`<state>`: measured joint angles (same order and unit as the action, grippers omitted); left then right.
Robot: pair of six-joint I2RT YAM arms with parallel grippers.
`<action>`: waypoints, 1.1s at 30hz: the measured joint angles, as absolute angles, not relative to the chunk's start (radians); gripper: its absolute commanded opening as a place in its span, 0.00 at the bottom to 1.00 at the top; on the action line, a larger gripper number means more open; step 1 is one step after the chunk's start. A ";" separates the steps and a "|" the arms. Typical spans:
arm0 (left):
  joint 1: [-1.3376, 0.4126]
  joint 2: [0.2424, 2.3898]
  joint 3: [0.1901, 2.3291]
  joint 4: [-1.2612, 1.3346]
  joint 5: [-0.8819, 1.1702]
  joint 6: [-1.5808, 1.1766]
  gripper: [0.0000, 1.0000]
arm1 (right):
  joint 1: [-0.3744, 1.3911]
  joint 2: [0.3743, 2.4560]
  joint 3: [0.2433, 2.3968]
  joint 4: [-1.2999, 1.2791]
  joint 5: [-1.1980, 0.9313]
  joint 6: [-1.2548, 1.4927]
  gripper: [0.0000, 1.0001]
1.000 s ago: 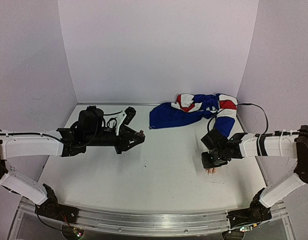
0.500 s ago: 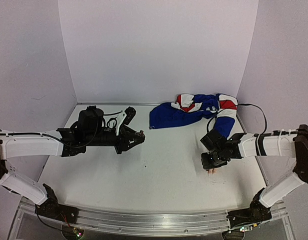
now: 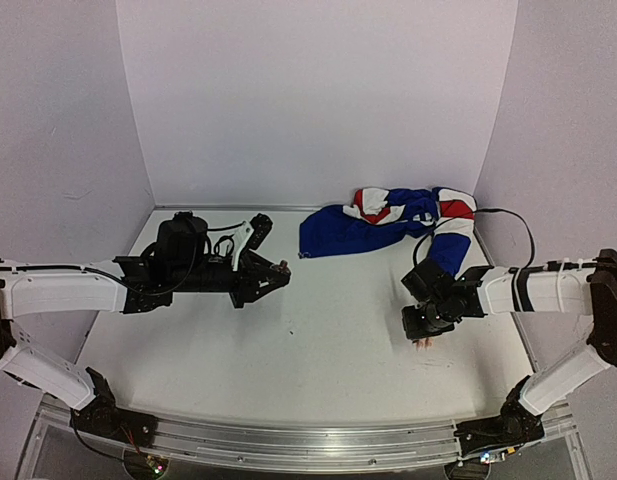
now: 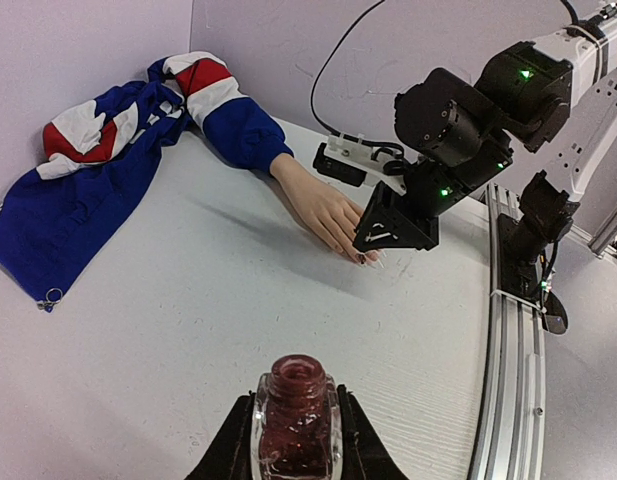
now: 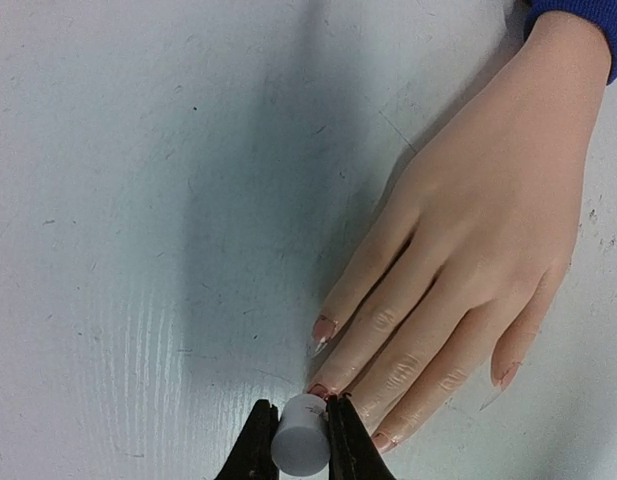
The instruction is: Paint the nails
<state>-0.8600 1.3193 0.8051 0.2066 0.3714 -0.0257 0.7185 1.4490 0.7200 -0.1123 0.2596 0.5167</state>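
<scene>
left arm [image 3: 58, 288]: white links, black joints | right tool [image 4: 373, 245]: black, green LEDs behind

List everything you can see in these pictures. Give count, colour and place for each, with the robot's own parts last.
table: one, white, under everything
jacket: one, blue, red and white, crumpled at the back right
mannequin hand: one, pale skin colour, flat on the table, coming out of the jacket's blue sleeve
nails: four in view, pinkish with traces of red, on its fingertips
polish bottle: one, dark red, open, in the left gripper
cap: one, white, in the right gripper
left gripper: one, black, shut on the polish bottle
right gripper: one, black, shut on the cap, at the mannequin hand's fingertips
</scene>
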 measured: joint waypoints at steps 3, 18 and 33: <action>-0.860 1.319 0.805 0.207 0.371 -0.026 0.00 | 0.719 1.449 0.720 -0.112 0.252 0.517 0.00; -0.860 1.319 0.805 0.206 0.375 -0.026 0.00 | 0.719 1.430 0.720 -0.115 0.248 0.543 0.00; -0.860 1.319 0.805 0.206 0.382 -0.026 0.00 | 0.719 1.401 0.719 -0.119 0.293 0.562 0.00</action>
<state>-0.8600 1.3193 0.8051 0.2058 0.3824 -0.0261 0.7185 1.4006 0.7193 -0.1188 0.2928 0.5621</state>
